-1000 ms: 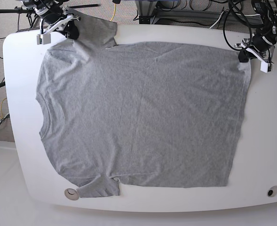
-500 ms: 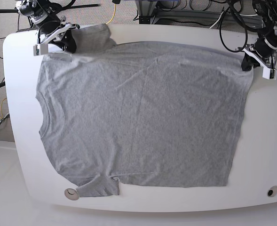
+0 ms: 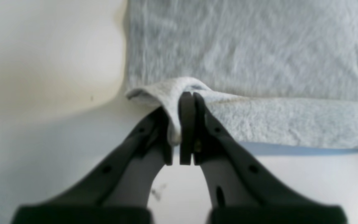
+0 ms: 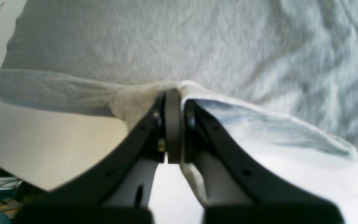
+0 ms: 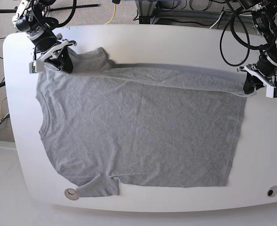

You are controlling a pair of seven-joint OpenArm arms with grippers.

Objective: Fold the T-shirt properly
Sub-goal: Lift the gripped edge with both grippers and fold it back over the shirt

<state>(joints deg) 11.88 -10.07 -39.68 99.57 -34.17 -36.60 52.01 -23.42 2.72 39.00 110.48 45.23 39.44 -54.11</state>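
The heather-grey T-shirt (image 5: 138,127) is being displayed face-up across most of the white table (image 5: 176,35), with the ribbed neck opening (image 5: 43,120) turned toward the base view's left and the bottom hem running down the right. The far edge of the shirt is being held up off the table at both ends, so that a narrow band of cloth is being draped back over the body along that side, with a shadow being cast beneath it. The left gripper (image 5: 249,87), on the base view's right, is being kept clamped on the far hem corner; in the left wrist view the cloth (image 3: 259,115) is being pinched between the closed dark fingers (image 3: 186,124), with a small peak of fabric being pushed up just above the tips. The right gripper (image 5: 63,63), on the base view's left, is being kept closed on the fabric at the far shoulder, just beside the far sleeve (image 5: 93,59), which is being bunched toward the table's far edge; in the right wrist view the grey cloth (image 4: 259,121) is being nipped by the shut fingers (image 4: 172,118). The near sleeve (image 5: 100,186) is being left flat by the table's front edge, close to a small round fitting (image 5: 71,193).
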